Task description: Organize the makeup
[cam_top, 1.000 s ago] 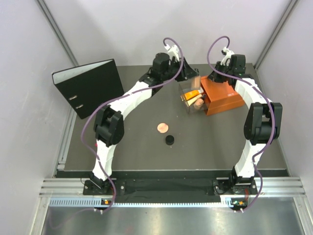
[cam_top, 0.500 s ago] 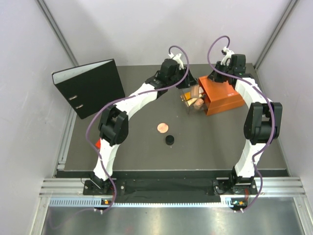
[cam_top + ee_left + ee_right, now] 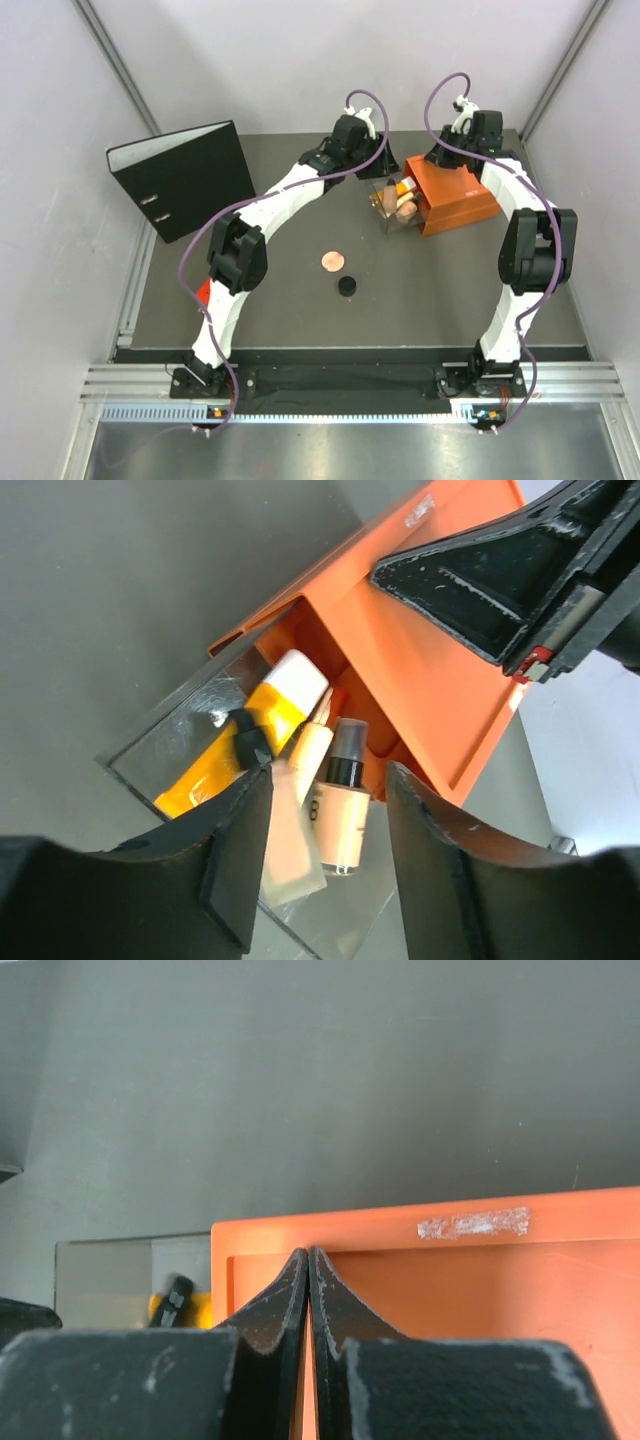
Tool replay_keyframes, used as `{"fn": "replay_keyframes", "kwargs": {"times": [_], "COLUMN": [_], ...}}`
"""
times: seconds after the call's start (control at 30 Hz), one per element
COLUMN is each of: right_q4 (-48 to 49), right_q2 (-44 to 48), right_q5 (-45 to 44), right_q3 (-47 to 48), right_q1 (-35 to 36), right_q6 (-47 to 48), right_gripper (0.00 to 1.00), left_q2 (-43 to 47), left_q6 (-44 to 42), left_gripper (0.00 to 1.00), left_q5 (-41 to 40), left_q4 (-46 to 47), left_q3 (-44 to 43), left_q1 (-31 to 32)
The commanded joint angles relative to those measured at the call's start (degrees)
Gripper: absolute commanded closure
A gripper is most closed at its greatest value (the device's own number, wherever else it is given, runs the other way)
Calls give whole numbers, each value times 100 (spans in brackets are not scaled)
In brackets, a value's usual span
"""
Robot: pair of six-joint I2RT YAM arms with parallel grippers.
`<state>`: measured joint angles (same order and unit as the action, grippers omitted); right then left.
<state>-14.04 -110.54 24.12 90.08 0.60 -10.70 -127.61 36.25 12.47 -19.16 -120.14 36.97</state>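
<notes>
Orange-yellow tube [image 3: 255, 730] and foundation bottle [image 3: 343, 815] lie in the clear drawer [image 3: 160, 745]. My left gripper [image 3: 328, 865] hangs apart and empty above them. I should lift straight up, clear of the drawer wall. My right gripper [image 3: 308, 1290] is pressed together at the orange box [image 3: 420, 1290].

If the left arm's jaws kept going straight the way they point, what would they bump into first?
Most likely the cream tube and the beige bottle, lying side by side in the clear drawer. Both sit right between the open jaws in the left wrist view. How far off they are is hard to tell.
</notes>
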Motion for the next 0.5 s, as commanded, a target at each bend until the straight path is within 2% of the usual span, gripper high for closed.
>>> {"fn": "replay_keyframes", "kwargs": {"times": [0.0, 0.07, 0.17, 0.3, 0.47], "right_q4": [-1505, -1505, -1496, -1505, -1496], "right_q2": [-732, -732, -723, -723, -714], "right_q5": [-470, -461, -470, -487, -496], "right_q3": [-456, -456, -474, -474, -474], "right_q1": [-16, -16, -16, -8, -16], "right_q6": [165, 165, 173, 165, 173], "right_gripper": [100, 100, 100, 100, 100], "left_q2": [43, 43, 210, 587, 1229], "left_q6": [-101, -179, -425, -768, -1101], "left_gripper": [43, 38, 36, 38, 40], "left_q5": [-78, -8, -25, -131, 124], "left_q4": [-71, -18, 298, 746, 1107], "left_q3": [-309, -344, -300, -19, 964], "left_q1": [-14, -14, -14, -93, -480]}}
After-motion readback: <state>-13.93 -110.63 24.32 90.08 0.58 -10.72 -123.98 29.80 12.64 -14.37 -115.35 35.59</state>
